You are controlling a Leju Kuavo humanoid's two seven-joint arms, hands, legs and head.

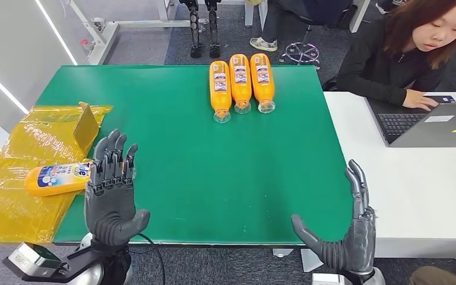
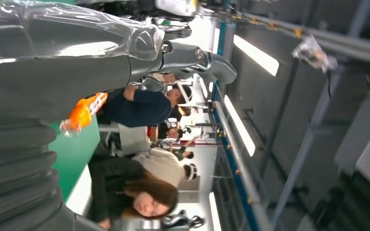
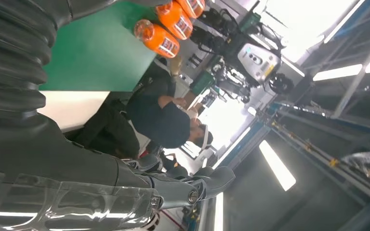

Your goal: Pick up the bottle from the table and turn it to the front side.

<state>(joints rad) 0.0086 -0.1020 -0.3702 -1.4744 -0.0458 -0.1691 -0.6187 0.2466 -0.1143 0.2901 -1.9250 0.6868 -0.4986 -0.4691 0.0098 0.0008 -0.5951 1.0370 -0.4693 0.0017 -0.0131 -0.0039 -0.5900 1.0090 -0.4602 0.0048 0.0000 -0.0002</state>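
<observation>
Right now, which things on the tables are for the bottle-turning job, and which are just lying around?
For the job: bottle lying on its side, three orange bottles, left hand, right hand.

Just lying about: yellow plastic sheet, cardboard piece, laptop.

Green bench [image 1: 214, 178]: a broad bare stretch is lying between the left hand [image 1: 111, 199] and the right hand [image 1: 347, 234], both raised with fingers spread, holding nothing. Three orange bottles [image 1: 240, 83] are lying side by side at the far edge (touching or nearly so), well apart from both hands. Yellow plastic sheet [image 1: 29, 154] is covering the left margin, carrying one bottle [image 1: 56, 179] just beside the left fingers [image 1: 114, 157]. A cardboard piece [image 1: 85, 126] is standing up beyond it. White desk [image 1: 415, 190] is adjoining on the right.
</observation>
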